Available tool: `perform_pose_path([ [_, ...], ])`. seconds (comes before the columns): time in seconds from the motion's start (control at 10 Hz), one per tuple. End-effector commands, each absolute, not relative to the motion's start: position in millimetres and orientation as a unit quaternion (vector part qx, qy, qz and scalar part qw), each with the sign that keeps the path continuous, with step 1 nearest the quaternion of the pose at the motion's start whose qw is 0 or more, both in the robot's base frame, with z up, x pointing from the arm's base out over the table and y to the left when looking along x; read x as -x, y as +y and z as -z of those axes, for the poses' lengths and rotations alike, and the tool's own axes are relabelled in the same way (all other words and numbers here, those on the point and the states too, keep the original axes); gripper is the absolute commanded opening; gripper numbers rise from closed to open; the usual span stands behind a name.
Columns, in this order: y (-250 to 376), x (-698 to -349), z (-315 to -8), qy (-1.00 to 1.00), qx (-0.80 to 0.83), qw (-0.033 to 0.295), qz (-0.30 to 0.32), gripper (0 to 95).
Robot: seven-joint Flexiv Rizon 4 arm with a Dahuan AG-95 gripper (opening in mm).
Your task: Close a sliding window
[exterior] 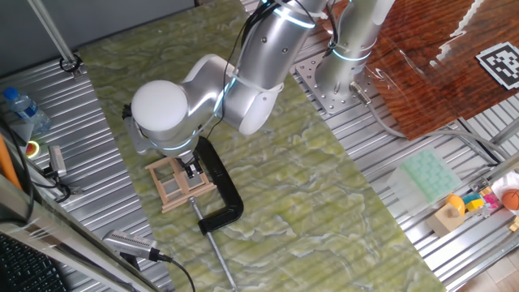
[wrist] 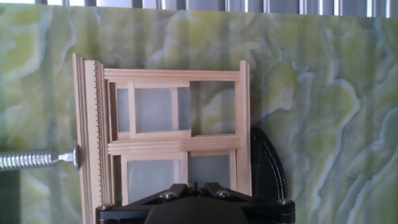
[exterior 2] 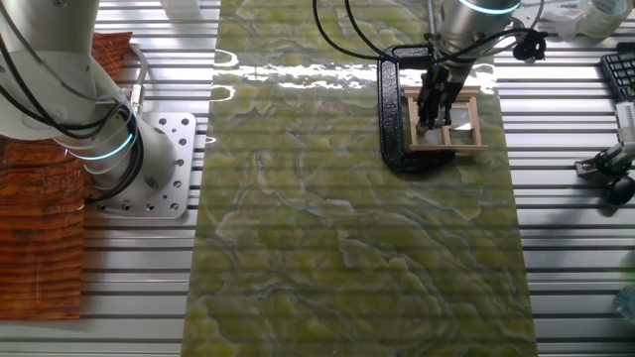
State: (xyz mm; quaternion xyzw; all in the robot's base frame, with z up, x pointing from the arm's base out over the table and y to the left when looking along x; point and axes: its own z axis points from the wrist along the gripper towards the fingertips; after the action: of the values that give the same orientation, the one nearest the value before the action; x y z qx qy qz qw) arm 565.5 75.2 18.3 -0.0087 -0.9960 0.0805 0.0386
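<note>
The sliding window [wrist: 161, 134] is a small pale wooden frame lying flat on the green marbled mat. In the hand view its upper sash [wrist: 152, 109] sits to the left, leaving an open gap [wrist: 214, 109] on the right. The window also shows in one fixed view [exterior: 174, 185] and in the other fixed view [exterior 2: 451, 124]. My gripper [wrist: 194, 185] is directly over the window's lower part, fingers pressed close together with nothing between them. It also shows in both fixed views [exterior: 193, 170] [exterior 2: 434, 117]. Whether the fingertips touch the wood is hidden.
A black C-clamp [exterior: 223, 191] grips the window; its metal screw [wrist: 37, 160] presses the frame's left side and its body [wrist: 270, 168] curves round the right. A water bottle [exterior: 20, 105], a wired camera [exterior: 134, 243], small toys [exterior: 478, 203] and the arm's base [exterior: 345, 81] lie around the mat.
</note>
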Motion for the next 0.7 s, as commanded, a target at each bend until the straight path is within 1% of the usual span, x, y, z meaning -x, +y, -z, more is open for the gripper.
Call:
perform_pose_path([
  [0.1,75.6,-565.3,-18.5,-0.996,0.009,0.038,-0.081,0.0],
  [0.7,77.9,-565.3,-18.6,-0.996,0.01,0.038,-0.079,0.0],
])
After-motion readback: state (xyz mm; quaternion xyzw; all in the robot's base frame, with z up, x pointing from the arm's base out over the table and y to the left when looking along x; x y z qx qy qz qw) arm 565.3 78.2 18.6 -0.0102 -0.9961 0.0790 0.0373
